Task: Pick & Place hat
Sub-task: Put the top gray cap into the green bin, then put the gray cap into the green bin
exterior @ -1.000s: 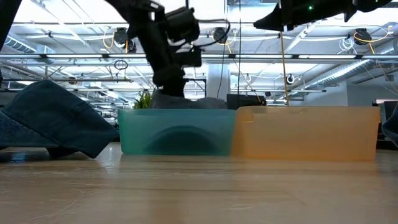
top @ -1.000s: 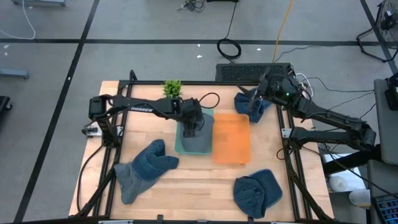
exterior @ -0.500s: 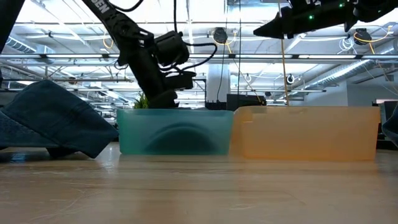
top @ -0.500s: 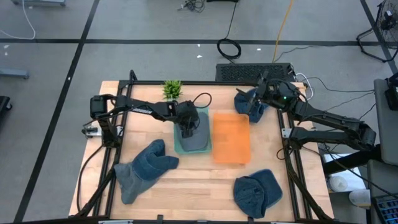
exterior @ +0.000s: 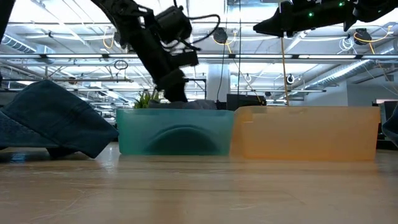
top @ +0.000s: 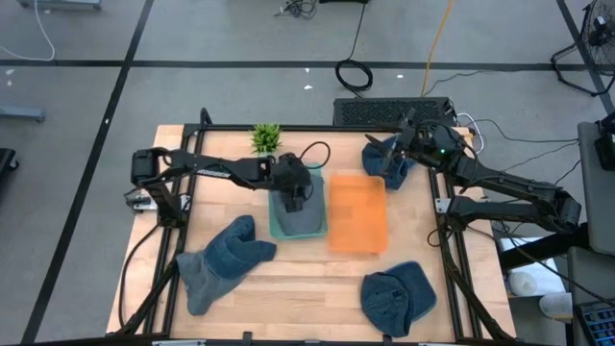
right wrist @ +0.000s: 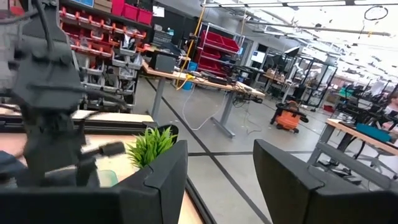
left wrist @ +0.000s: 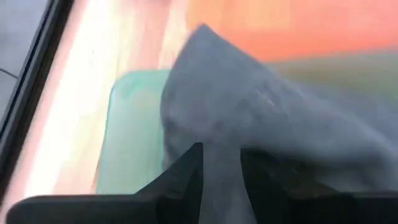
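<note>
One grey hat lies in your teal bin, left gripper letting go of its cloth. Three blue hats remain: front-left, front-right, far-right. Orange bin holds nothing visible. Right gripper hangs with fingers apart.

a grey hat is sitting in a teal bin beside an orange bin; three blue hats are lying on light wood.
</note>
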